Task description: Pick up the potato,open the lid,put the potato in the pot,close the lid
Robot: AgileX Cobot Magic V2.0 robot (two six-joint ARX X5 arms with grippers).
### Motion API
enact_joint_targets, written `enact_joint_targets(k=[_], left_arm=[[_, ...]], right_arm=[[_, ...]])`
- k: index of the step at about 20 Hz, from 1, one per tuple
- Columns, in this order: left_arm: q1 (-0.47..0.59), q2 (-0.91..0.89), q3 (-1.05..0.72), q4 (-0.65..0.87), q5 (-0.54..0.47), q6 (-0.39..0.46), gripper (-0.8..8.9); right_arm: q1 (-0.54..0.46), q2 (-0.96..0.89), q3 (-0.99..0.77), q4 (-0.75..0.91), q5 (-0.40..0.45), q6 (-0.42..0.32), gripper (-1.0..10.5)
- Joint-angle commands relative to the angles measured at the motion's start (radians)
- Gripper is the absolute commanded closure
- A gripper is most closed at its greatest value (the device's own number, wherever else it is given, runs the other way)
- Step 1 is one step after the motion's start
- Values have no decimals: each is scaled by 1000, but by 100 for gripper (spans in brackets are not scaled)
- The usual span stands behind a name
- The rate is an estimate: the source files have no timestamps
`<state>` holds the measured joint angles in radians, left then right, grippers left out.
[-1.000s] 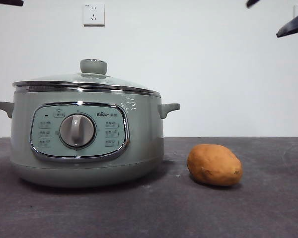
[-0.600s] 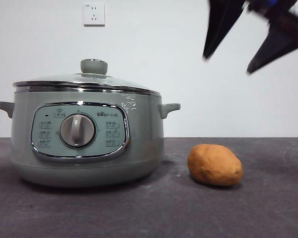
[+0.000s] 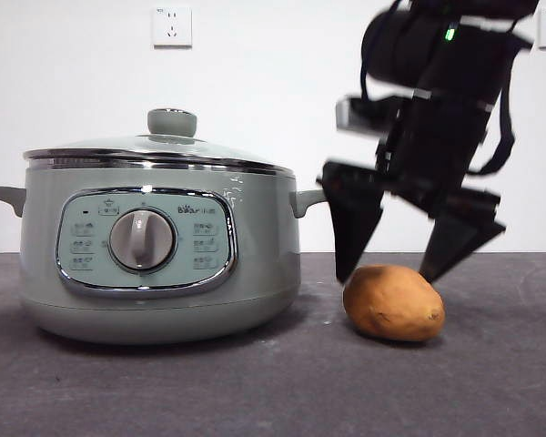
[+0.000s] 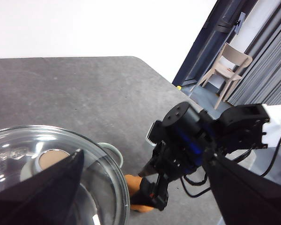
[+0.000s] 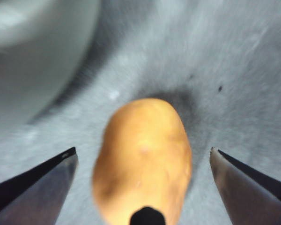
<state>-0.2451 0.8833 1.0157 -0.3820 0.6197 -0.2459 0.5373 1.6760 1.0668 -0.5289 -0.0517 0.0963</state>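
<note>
Potato (image 3: 393,302) on dark grey table (image 3: 255,391)

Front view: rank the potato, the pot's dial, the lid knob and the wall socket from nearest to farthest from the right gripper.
1. potato, directly beneath the open right gripper, between its tips.
2. lid knob, on top of the pot, off to the pot side.
3. dial, on the pot's front panel; too close to the knob to call.
4. wall socket, high on the wall.

Orange-brown potato (image 3: 393,302); sage-green pot (image 3: 159,241); dark-grey table (image 3: 273,387).
</note>
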Motion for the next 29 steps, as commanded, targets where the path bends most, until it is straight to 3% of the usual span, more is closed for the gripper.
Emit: enact_joint_targets(k=[1, 2, 6, 7, 13, 19, 22, 25, 29], left_arm=[[-9, -2, 4, -2, -19, 18, 386], [-10, -2, 4, -2, -19, 22, 386], [-11, -2, 4, -10, -55, 39, 386], [-12, -2, 4, -14, -72, 41, 386], [-30, 64, 12, -28, -180, 97, 386], [-129, 352, 223, -170, -396, 230, 386], [-162, 470, 290, -180, -425, 247, 387], [-189, 552, 299, -189, -485, 251, 387], [-216, 608, 299, -214, -534, 270, 387]], right_arm=[[1, 53, 1, 16, 0, 0, 480], [1, 65, 1, 20, 1, 0, 486], [2, 63, 1, 22, 1, 11, 919], [2, 55, 1, 18, 2, 11, 963], [0, -145, 2, -106, 5, 11, 959], [0, -360, 2, -207, 10, 11, 959], [0, -407, 2, -214, 21, 13, 959], [0, -425, 2, -218, 86, 19, 959], [-2, -426, 2, -228, 87, 19, 959]])
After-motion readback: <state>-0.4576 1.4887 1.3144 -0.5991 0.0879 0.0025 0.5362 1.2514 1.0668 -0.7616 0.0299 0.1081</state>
